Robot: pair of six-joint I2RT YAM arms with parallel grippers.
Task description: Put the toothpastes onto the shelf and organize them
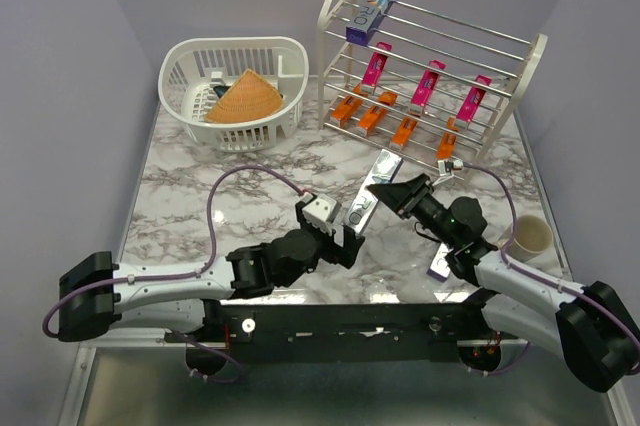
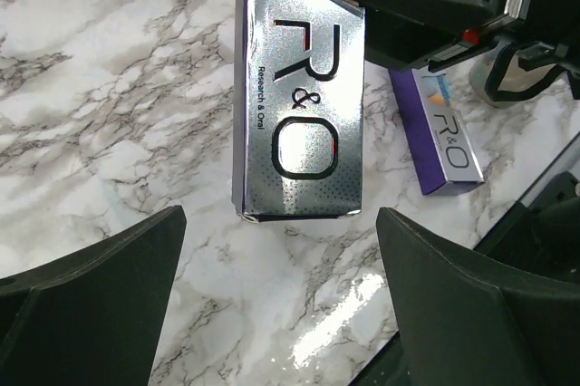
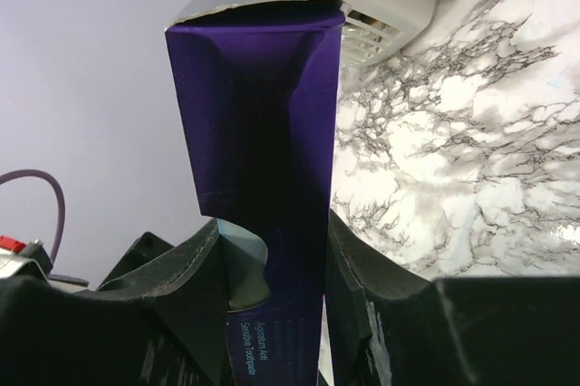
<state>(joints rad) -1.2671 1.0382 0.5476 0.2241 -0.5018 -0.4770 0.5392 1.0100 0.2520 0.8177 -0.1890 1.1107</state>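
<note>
A large silver toothpaste carton (image 1: pixel 362 208) with purple ends is held slanted above mid-table, and my right gripper (image 1: pixel 387 189) is shut on its far half. The right wrist view shows that gripper (image 3: pixel 272 250) clamped on the carton's purple side (image 3: pixel 258 123). My left gripper (image 1: pixel 346 239) stands open at the carton's near end, touching nothing. In the left wrist view the carton (image 2: pixel 299 105) sits beyond my open left gripper (image 2: pixel 281 304). A second silver carton (image 1: pixel 440 261) lies under the right arm. The shelf (image 1: pixel 335 6) holds one silver carton (image 1: pixel 370 12), pink ones (image 1: pixel 376 66) and orange ones (image 1: pixel 372 118).
A white slotted basket (image 1: pixel 180 66) with a tan woven cone (image 1: pixel 245 98) stands at the back left. A small cream cup (image 1: pixel 533 237) sits near the right edge, by the right arm. The second carton (image 2: pixel 444 137) lies right of the held one.
</note>
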